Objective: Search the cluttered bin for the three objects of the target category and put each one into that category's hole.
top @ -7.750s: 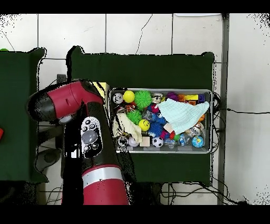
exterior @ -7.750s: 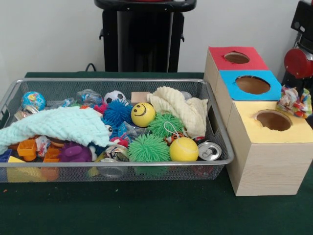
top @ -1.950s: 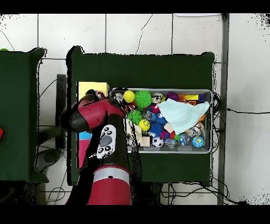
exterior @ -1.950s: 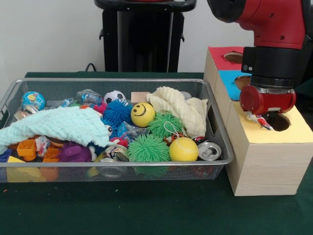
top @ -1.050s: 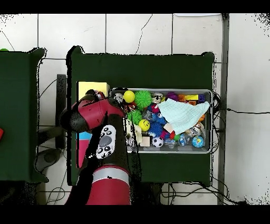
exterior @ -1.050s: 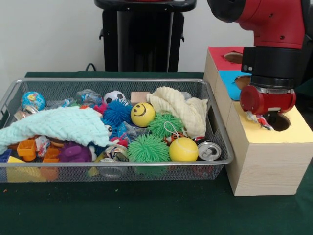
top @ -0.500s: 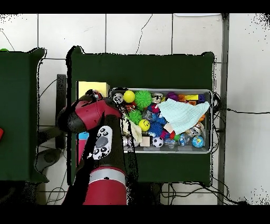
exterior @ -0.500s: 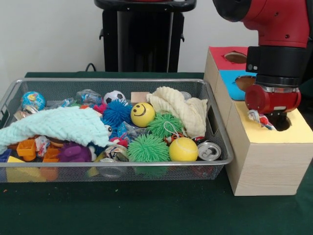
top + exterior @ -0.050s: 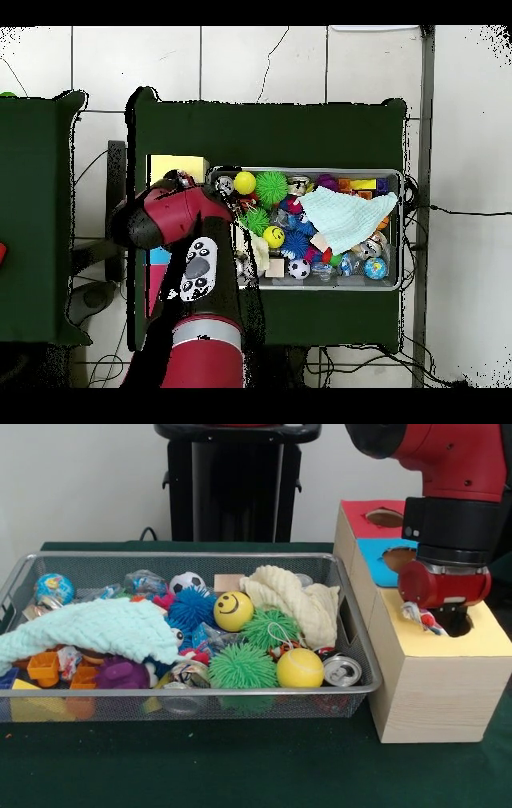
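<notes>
Right now the tool (image 9: 438,618) hangs over the round hole in the yellow-topped section of the pale wooden sorting box (image 9: 448,652), and a small crumpled multicoloured wrapper (image 9: 422,616) shows at its lower left side. The wrapper appears to be held, though the red wrist housing hides the fingers, so how wide they stand cannot be told from either view. Holding the piece at the left edge of the opening, partly over the yellow lid, makes little sense as a release position: let go there, it could stay on the lid rather than fall into the hole. The blue-topped section (image 9: 382,552) and the red-topped section (image 9: 364,514) sit behind, each with its own hole, both partly covered by the red and black arm (image 9: 452,496).

Beside the box, the silver wire-mesh bin (image 9: 184,700) on the green-covered desk (image 9: 240,768) holds the rest of the clutter: a mint green knitted cloth (image 9: 96,628), a cream cloth (image 9: 296,604), a yellow smiley ball (image 9: 234,610), green spiky balls (image 9: 242,666), a plain yellow ball (image 9: 301,668) and a dented can (image 9: 342,670).

Compared with half a second ago, the wrist has edged slightly toward the bin and the wrapper with it. The bin contents have not moved.
</notes>
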{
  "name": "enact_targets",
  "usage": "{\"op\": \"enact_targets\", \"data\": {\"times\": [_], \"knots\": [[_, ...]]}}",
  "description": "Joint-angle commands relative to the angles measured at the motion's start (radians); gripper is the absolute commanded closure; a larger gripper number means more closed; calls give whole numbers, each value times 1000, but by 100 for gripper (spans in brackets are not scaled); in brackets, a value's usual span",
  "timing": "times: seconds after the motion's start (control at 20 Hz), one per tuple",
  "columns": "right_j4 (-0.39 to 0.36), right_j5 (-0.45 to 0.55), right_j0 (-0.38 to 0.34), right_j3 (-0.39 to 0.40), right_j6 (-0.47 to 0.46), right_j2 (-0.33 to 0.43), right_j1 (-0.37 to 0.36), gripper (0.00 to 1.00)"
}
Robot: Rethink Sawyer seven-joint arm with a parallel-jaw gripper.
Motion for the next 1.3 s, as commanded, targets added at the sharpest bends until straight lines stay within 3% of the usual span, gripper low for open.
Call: {"op": "enact_targets", "data": {"times": [0.05, 0.3, 0.65, 1.3], "knots": [[18, 423, -56, 17, -24, 11, -25, 0], [25, 470, -58, 10, -21, 20, -45, 0], [2, 466, -72, 64, -44, 32, -85, 0], [-34, 449, -97, 77, -73, 62, -92, 0]]}}
